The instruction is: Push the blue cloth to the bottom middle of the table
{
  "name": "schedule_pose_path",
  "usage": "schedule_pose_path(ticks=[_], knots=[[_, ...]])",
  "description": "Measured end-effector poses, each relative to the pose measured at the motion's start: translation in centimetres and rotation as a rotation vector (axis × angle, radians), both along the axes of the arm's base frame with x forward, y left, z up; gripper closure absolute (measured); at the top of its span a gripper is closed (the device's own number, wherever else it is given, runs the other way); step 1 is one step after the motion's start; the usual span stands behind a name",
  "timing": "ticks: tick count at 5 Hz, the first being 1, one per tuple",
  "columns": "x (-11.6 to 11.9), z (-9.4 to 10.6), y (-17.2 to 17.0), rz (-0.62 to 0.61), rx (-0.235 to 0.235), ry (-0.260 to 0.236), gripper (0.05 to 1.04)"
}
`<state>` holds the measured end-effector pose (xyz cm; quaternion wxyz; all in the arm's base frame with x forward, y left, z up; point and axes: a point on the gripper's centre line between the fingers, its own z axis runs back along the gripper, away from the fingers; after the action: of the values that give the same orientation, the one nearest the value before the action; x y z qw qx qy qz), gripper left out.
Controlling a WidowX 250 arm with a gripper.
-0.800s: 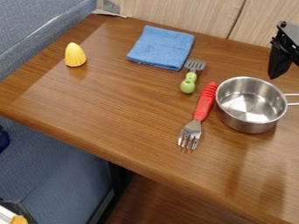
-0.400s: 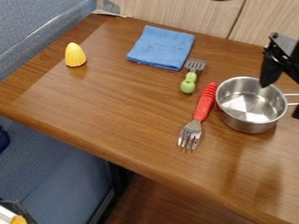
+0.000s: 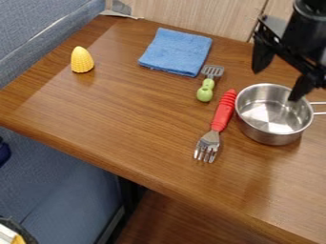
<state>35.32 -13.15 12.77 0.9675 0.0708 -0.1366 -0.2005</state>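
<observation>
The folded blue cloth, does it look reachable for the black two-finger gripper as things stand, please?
Probably yes: the open black two-finger gripper hangs empty to the picture's right of the folded blue cloth, and nothing stands between them.

bright, soft light, faint shadows, glints inside the metal pot [image 3: 266, 115]

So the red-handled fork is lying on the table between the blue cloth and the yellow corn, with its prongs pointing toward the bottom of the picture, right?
Not quite: in the camera view, the red-handled fork lies beside the metal pot, not between the cloth and the corn. Its prongs do point toward the bottom of the picture.
</observation>
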Motion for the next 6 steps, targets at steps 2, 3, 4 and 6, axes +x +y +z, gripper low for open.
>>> schedule_pose_path(ticks=[2, 3, 4, 6], knots=[[3.2, 1.7, 5.6, 0.167, -0.013, -0.030, 0.083], [5.6, 0.7, 9.3, 0.251, -0.020, -0.003, 0.083], [7.6, -0.1, 12.2, 0.310, -0.021, 0.013, 0.083], [10.6, -3.2, 16.6, 0.405, -0.032, 0.064, 0.083]])
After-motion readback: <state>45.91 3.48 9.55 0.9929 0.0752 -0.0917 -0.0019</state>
